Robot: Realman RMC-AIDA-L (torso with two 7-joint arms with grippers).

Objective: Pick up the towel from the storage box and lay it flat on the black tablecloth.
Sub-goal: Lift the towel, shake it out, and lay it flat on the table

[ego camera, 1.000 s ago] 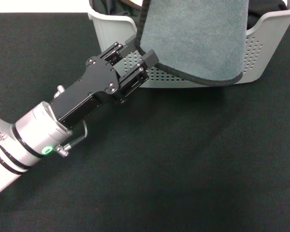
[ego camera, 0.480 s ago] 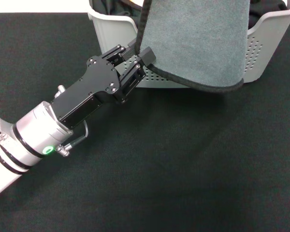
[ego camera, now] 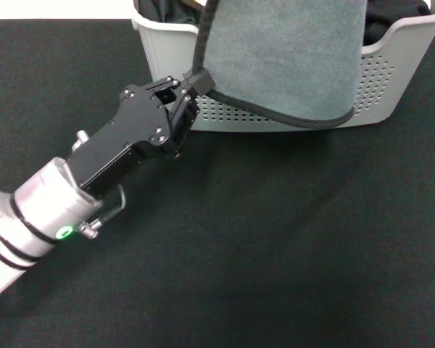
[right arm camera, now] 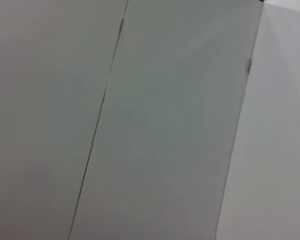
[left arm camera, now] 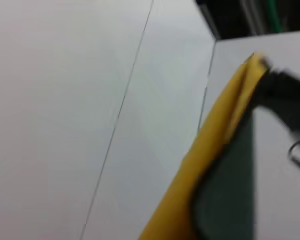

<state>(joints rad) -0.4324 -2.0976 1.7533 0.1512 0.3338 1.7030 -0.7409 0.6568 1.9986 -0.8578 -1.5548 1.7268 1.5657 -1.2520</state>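
Observation:
The towel (ego camera: 283, 51) hangs grey-teal face forward in front of the light grey storage box (ego camera: 391, 80), and its top runs out of the head view. My left gripper (ego camera: 194, 83) is shut on the black hem at the towel's lower left edge, just in front of the box wall. The left wrist view shows the towel's yellow face (left arm camera: 205, 165) beside its teal face (left arm camera: 230, 195), with a dark blurred shape (left arm camera: 285, 100) at its upper corner that may be my right gripper. The black tablecloth (ego camera: 275, 239) covers the table.
Plain black cloths (ego camera: 156, 11) lie bunched inside the box behind the towel. A white strip of bare surface (ego camera: 58, 9) runs along the far edge. The right wrist view shows only pale wall panels (right arm camera: 140, 120).
My left gripper has closed on the towel's left hem and shifted left and slightly back. The towel's lower left edge has been drawn left with it.

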